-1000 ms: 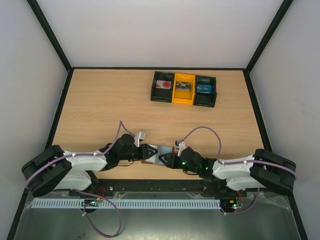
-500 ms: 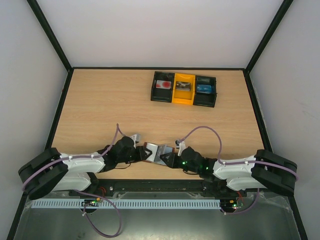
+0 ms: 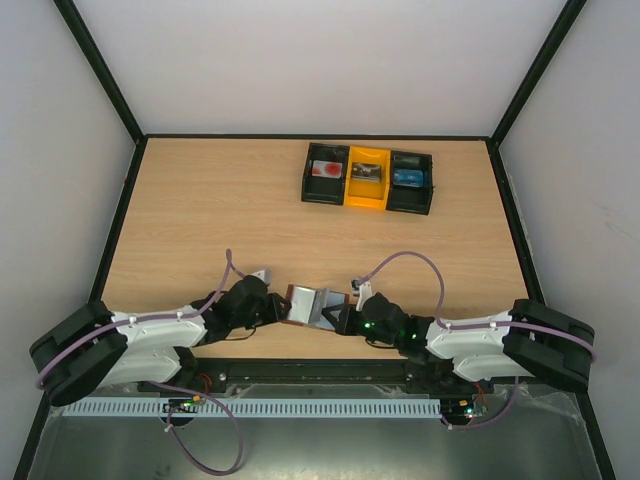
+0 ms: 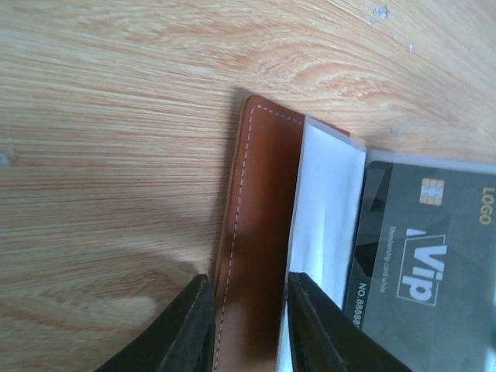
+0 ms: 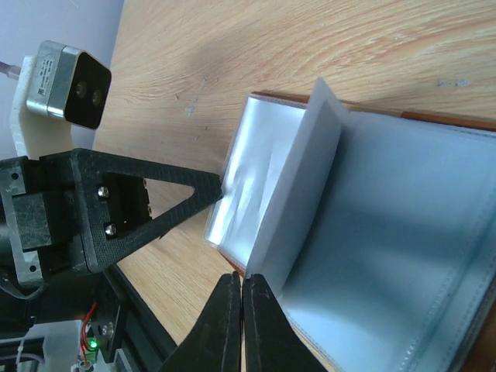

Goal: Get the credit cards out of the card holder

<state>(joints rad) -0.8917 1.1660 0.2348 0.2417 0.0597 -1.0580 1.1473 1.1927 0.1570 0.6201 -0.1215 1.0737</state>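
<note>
The brown leather card holder point(image 3: 300, 303) lies open near the front edge between both arms. In the left wrist view its stitched cover point(image 4: 256, 232) runs between the fingers of my left gripper point(image 4: 248, 325), which is closing on it. Beside it a pale sleeve point(image 4: 325, 209) holds a dark grey VIP credit card point(image 4: 426, 248). My right gripper point(image 5: 242, 283) is shut, its tips pinching the lower corner of a raised pale blue-grey sleeve point(image 5: 298, 178). In the top view the left gripper point(image 3: 277, 308) and the right gripper point(image 3: 338, 318) flank the holder.
A black-and-yellow three-compartment tray point(image 3: 432, 185) stands at the back, right of centre. It holds a red-and-white card point(image 3: 326, 170), a card in the yellow bin point(image 3: 366, 172) and a blue card point(image 3: 408, 178). The table's front edge and black rail point(image 3: 300, 368) lie just in front of the grippers.
The right gripper's jaws have closed at the sleeve's corner. The left arm has drawn back to the left and lower, and the holder has shifted slightly left with it.
</note>
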